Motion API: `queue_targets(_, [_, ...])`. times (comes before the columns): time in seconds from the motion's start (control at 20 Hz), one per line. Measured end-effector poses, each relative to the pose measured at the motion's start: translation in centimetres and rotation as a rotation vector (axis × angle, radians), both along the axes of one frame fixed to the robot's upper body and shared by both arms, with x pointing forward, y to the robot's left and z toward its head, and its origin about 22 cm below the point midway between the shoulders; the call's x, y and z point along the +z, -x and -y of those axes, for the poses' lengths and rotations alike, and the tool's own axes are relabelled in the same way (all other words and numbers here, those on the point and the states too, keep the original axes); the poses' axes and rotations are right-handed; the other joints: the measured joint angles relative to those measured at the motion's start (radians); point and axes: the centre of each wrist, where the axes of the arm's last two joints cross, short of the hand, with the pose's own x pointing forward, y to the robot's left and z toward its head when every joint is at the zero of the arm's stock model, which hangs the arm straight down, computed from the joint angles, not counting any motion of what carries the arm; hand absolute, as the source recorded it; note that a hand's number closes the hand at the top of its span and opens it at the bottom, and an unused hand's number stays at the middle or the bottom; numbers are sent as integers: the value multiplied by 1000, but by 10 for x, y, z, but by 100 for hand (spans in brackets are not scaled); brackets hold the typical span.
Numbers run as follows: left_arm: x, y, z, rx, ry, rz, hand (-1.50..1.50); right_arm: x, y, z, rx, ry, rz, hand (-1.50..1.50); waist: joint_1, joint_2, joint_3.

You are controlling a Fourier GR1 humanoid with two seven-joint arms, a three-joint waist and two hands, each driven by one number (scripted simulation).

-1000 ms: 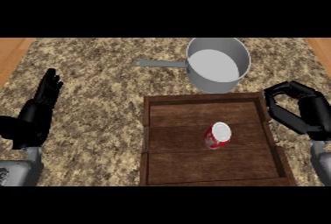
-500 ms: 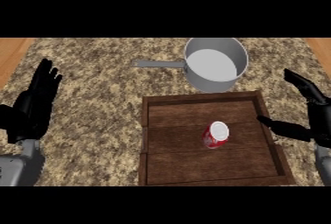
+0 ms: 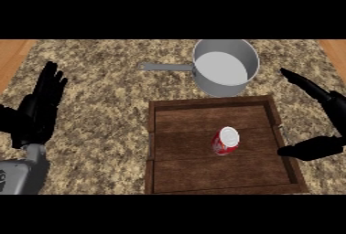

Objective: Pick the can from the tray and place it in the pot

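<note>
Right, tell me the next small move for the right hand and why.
Probably bring the right hand leftward over the tray's rim toward the can. The hand is open at the tray's right edge, apart from the can, which stands untouched in the tray; the pot sits behind the tray.

The tray (image 3: 219, 183) is dark brown wood, planked and matt. The counter (image 3: 108, 100) looks like rough speckled granite. At 12 o'clock, the pot (image 3: 226, 68) is smooth grey metal, dull-finished. The can (image 3: 226, 140) is glossy red with a pale top.
</note>
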Motion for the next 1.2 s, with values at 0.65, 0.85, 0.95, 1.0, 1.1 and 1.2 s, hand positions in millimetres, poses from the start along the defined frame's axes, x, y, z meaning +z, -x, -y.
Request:
queue_targets(0.65, [7, 0, 7, -9, 7, 11, 0, 27, 4, -87, 108, 360, -315, -150, 6, 2, 2])
queue_targets(0.85, [2, 6, 0, -4, 5, 8, 0, 22, 9, -111, 111, 367, -345, -150, 5, 3, 3])
queue_targets(0.95, [2, 6, 1, -5, 3, 9, 0, 16, 12, -124, 110, 374, -354, -150, 4, 2, 3])
queue_targets(1.0, [3, 4, 2, -4, 4, 7, 0, 13, 13, -123, 108, 379, -361, -150, 3, 2, 2])
queue_targets(1.1, [9, 1, 2, -6, 5, 4, 0, 8, 11, -124, 93, 405, -376, -150, 2, 3, 3])
queue_targets(1.2, [12, 1, 2, -5, 6, 4, 0, 1, 7, -128, 67, 430, -385, -150, 3, 3, 3])
